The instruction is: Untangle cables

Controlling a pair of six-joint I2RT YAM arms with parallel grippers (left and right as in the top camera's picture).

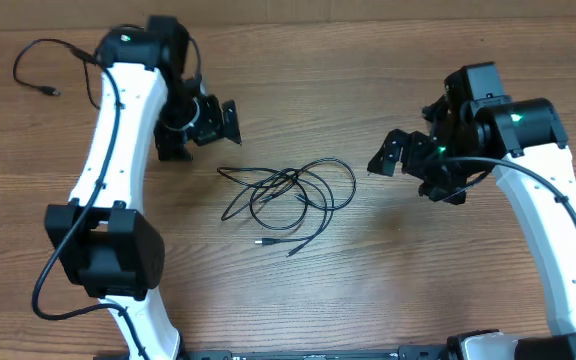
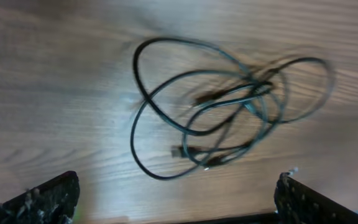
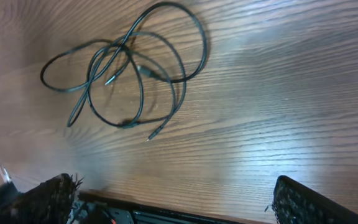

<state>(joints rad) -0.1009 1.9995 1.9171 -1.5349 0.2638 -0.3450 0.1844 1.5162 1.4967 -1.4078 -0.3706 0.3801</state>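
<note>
The cables (image 1: 290, 183) lie on the wooden table as one loose tangle of thin black loops, with plug ends trailing toward the front. My left gripper (image 1: 218, 122) hovers up and to the left of the tangle, open and empty. My right gripper (image 1: 393, 155) hovers to its right, also open and empty. In the left wrist view, the cables (image 2: 252, 87) are slightly blurred and lie beyond the wide-apart jaws of my left gripper (image 2: 176, 193). The right wrist view shows the cables (image 3: 128, 45) at the upper left, well away from my right gripper (image 3: 176, 193).
A thin black cord (image 1: 30, 72) loops out from behind the left arm at the far left and ends in a small plug. The table's front edge (image 3: 185, 214) runs just under the right gripper in its wrist view.
</note>
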